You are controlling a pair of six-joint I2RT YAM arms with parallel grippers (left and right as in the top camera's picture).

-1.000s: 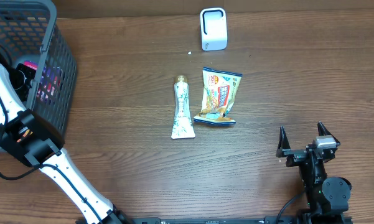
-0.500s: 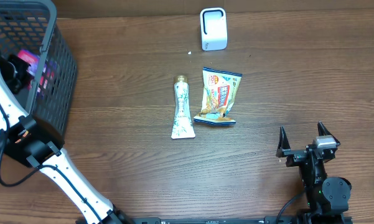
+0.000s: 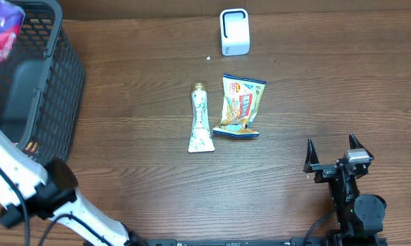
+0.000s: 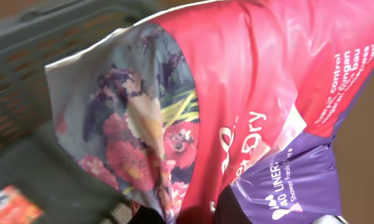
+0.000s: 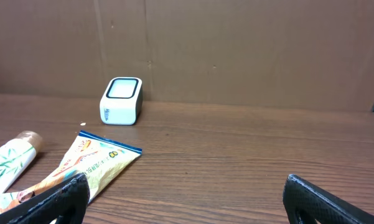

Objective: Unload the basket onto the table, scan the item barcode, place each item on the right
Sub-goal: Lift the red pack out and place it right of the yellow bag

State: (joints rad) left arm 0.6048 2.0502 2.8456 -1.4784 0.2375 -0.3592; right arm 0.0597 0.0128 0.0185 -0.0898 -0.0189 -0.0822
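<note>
Down at the lower right of the overhead view the right gripper (image 3: 332,152) sits low over the wooden table (image 3: 143,198), its two black fingers spread wide with nothing between them. Further up, around the middle of the frame, a pale tube (image 3: 201,119) lies lengthwise, and a yellow-and-blue snack packet (image 3: 241,106) lies just beside it on its right. Beyond those, at top centre, a small white scanner (image 3: 234,31) stands by itself. Off to the upper left is the dark mesh basket (image 3: 61,89). In the top left corner the red, floral and purple pouch (image 3: 1,27) hangs above the basket, blurred. The left gripper (image 4: 193,214) is clamped on its lower edge, and the pouch fills that wrist's view.
</note>
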